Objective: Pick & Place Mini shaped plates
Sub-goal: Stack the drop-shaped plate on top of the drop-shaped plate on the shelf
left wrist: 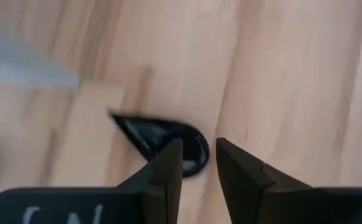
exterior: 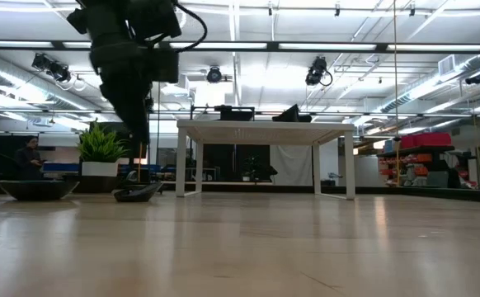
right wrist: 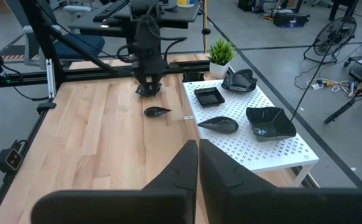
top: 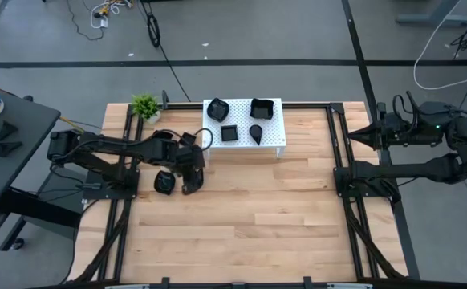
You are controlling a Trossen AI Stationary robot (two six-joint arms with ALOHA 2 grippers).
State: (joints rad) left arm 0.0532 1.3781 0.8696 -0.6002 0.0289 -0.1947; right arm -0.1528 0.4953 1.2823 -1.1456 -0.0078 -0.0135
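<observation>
Currently four black plates (top: 240,120) sit on the white stand (top: 275,141), upper centre. Two more lie on the table (top: 257,225) at left; the left claw (left wrist: 198,163), fingers partly open, is above the teardrop plate (left wrist: 159,138). The right claw (right wrist: 198,163) waits pressed together, far right.

Four small glossy black dishes (top: 241,120) sat at upper centre of the overhead frame: wavy-edged, deep square, small flat square, teardrop. Two more lay lower left, a rounded one (top: 164,183) and a teardrop (left wrist: 162,142).
</observation>
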